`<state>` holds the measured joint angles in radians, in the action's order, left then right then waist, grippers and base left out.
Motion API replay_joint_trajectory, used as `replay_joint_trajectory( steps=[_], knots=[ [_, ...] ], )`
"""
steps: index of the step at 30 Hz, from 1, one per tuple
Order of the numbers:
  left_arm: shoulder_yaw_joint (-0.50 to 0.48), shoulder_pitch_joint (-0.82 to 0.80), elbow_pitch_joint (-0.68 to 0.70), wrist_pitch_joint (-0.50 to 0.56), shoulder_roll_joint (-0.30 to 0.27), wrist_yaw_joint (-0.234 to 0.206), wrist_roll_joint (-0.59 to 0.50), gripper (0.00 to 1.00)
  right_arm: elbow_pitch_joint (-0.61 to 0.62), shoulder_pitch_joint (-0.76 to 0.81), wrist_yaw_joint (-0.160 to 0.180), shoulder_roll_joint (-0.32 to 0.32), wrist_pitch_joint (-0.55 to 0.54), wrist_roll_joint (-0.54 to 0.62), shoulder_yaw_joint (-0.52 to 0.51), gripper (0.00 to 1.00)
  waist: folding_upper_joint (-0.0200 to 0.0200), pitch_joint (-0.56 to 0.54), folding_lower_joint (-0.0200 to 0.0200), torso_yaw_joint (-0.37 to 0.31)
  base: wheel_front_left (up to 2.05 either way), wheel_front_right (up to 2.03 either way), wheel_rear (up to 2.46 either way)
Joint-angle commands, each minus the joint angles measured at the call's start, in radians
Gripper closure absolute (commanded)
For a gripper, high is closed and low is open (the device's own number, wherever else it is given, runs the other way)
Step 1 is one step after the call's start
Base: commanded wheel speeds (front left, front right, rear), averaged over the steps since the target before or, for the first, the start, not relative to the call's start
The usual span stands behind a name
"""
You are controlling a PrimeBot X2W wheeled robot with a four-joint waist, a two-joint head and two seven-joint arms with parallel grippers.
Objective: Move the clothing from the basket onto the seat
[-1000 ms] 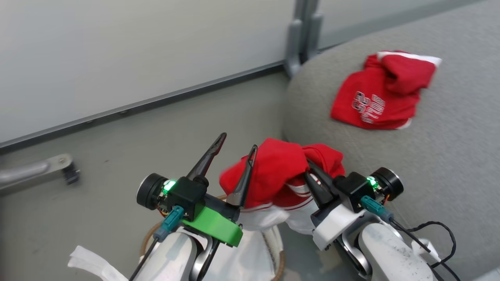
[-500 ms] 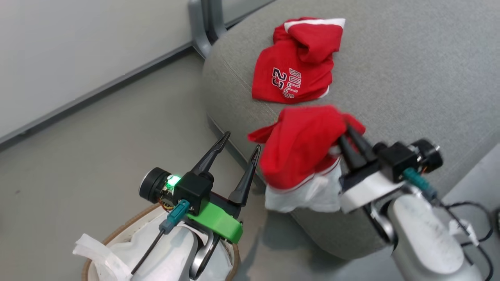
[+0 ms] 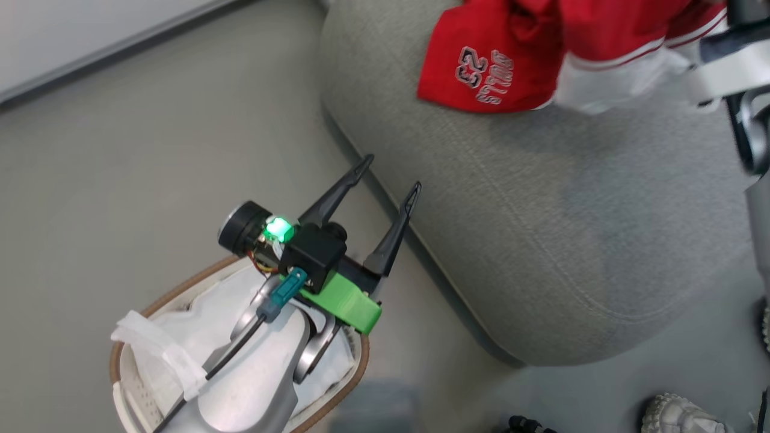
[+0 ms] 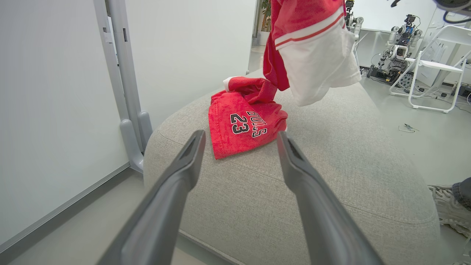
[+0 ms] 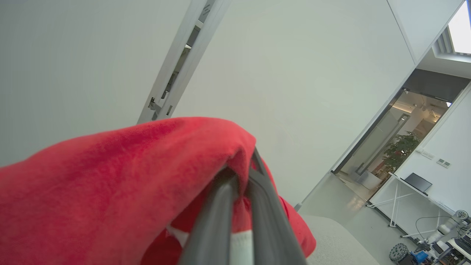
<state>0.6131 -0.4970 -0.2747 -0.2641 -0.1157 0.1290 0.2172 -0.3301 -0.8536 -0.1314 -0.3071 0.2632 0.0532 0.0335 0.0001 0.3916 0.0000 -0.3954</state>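
Nearest, low in the head view: one cream basket (image 3: 112, 361) with a brown rim, lined with one white cloth (image 3: 150, 343), standing on the grey floor just beside the seat (image 3: 541, 240).

Above the basket's far edge: left gripper (image 3: 392, 173), fingers spread wide, nothing between them, pointing toward the seat's rounded corner. Well apart from both garments.

Beyond it: one large grey upholstered seat, a stitched seam along its edge.

Farther back on the seat: first red garment (image 3: 481, 66), white "BULLS 23" lettering, lying crumpled and flat on the cushion. From the left wrist view, seen straight ahead between the two open fingers, on the seat's far left part.

Right beside and partly over it: second red garment (image 3: 613, 54), white panel and thin red stripes, hanging in the air above the cushion (image 4: 312, 55). Pinched by the right gripper (image 5: 244, 165), fingers closed tight together, red fabric draped over their tips (image 5: 110, 176). Cannot tell whether the hanging garment touches the lying one.

Count: two grippers, two red garments, one basket, one liner, one seat.

At the seat's near right side, on the floor: pale shoes (image 3: 680, 415).
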Motion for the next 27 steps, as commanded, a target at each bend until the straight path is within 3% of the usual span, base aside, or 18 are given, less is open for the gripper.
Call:
replay_joint_trajectory(
  steps=[1, 8, 14, 15, 16, 17, 18, 27],
  knots=[
    [-0.001, -0.030, 0.004, 0.000, -0.013, 0.003, -0.010, 0.00, -0.028, -0.033, 0.001, -0.010, 0.002, 0.012, -0.013, 1.00, -0.0001, 0.136, 0.0000, 0.130, 0.00, 0.00, 0.00],
    [0.011, -0.100, 0.011, 0.000, 0.004, 0.003, -0.012, 0.00, -0.233, -0.149, 0.001, -0.039, 0.002, 0.100, -0.100, 1.00, -0.0001, 0.231, 0.0000, 0.219, 0.00, 0.00, 0.00],
    [-0.005, -0.094, -0.002, 0.000, 0.014, 0.003, -0.011, 0.00, -0.414, -0.119, 0.001, -0.008, 0.002, 0.186, -0.215, 1.00, -0.0001, 0.244, 0.0000, 0.262, 0.00, 0.00, 0.00],
    [-0.010, -0.087, -0.005, 0.000, 0.015, 0.003, -0.010, 0.00, -0.431, -0.114, 0.001, -0.004, 0.002, 0.197, -0.229, 0.94, -0.0001, 0.241, 0.0000, 0.265, 0.00, 0.00, 0.00],
    [-0.016, -0.080, -0.006, 0.000, 0.015, 0.003, -0.011, 0.00, -0.446, -0.108, 0.001, 0.002, 0.002, 0.211, -0.243, 0.60, -0.0001, 0.236, 0.0000, 0.266, 0.00, 0.00, 0.00],
    [-0.020, -0.072, -0.008, 0.000, 0.014, 0.003, -0.010, 0.00, -0.454, -0.098, 0.002, 0.011, 0.002, 0.218, -0.257, 0.05, -0.0001, 0.230, 0.0000, 0.265, 0.00, 0.00, 0.00],
    [-0.024, -0.066, -0.011, 0.000, 0.013, 0.003, -0.009, 0.00, -0.456, -0.087, 0.001, 0.020, 0.002, 0.220, -0.265, 0.00, -0.0001, 0.222, 0.0000, 0.264, 0.00, 0.00, 0.00],
    [-0.095, 0.015, -0.037, 0.000, 0.022, 0.003, 0.005, 0.00, -0.332, 0.145, 0.001, 0.102, 0.001, 0.142, -0.273, 0.00, -0.0001, 0.090, 0.0000, 0.243, 0.00, 0.00, 0.00]
  ],
)
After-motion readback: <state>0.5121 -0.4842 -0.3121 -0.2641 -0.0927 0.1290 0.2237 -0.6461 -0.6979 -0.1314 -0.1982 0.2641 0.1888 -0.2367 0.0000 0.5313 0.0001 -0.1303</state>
